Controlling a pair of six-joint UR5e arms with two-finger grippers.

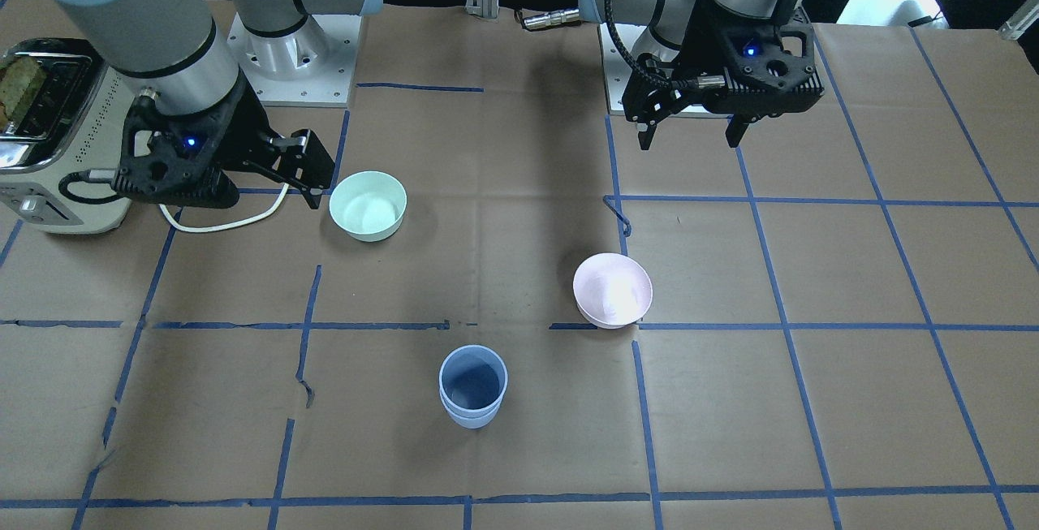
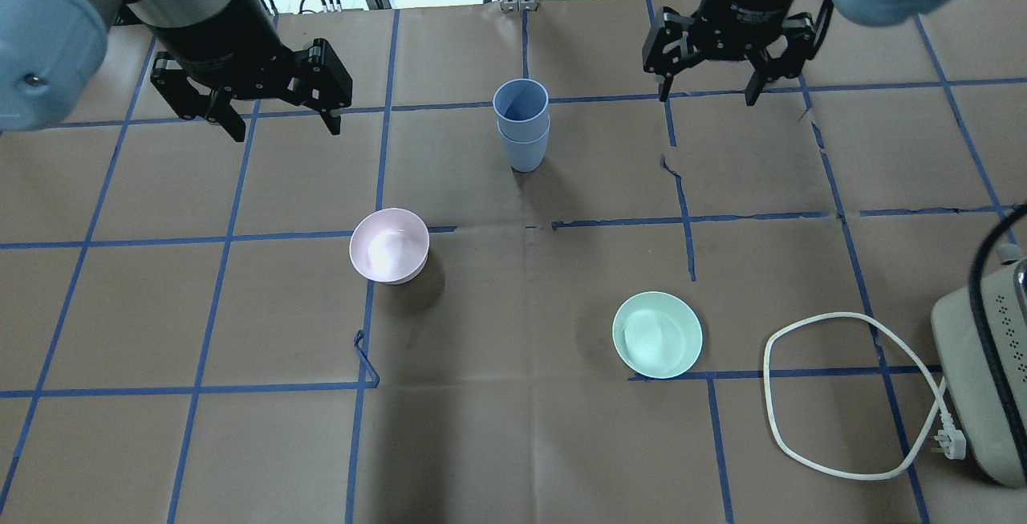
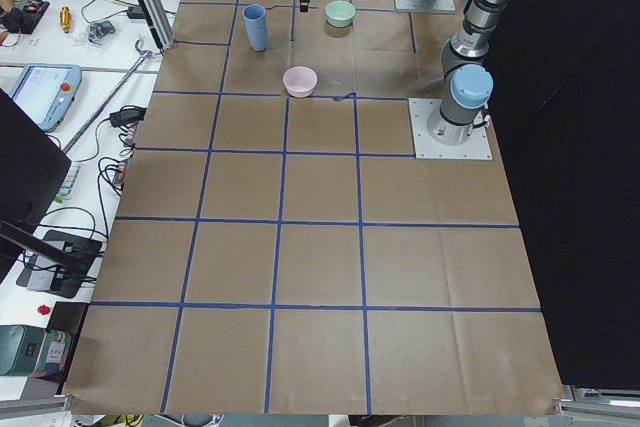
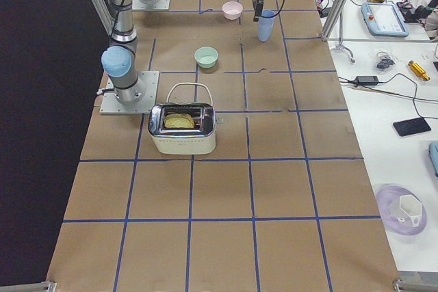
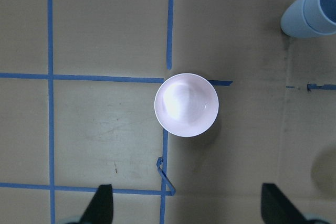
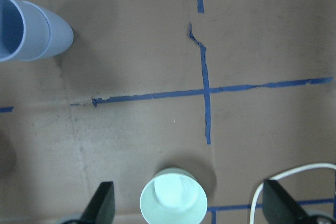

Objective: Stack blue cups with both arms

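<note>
The two blue cups [image 2: 521, 124] stand nested, one inside the other, upright at the far middle of the table. They also show in the front view [image 1: 473, 388], the left wrist view [image 5: 312, 9] and the right wrist view [image 6: 31, 27]. My left gripper [image 2: 286, 131] is open and empty, raised to the left of the stack; in the front view it [image 1: 690, 142] hangs near its base. My right gripper [image 2: 709, 97] is open and empty, raised to the right of the stack, and it also shows in the front view [image 1: 321, 189]. Neither gripper touches the cups.
A pale pink bowl [image 2: 389, 245] sits under my left wrist camera [image 5: 186, 104]. A mint-green bowl [image 2: 657, 334] sits on the right [image 6: 173, 198]. A toaster [image 2: 983, 379] with its white cable [image 2: 842, 396] stands at the right edge. Blue tape lines cross the brown paper.
</note>
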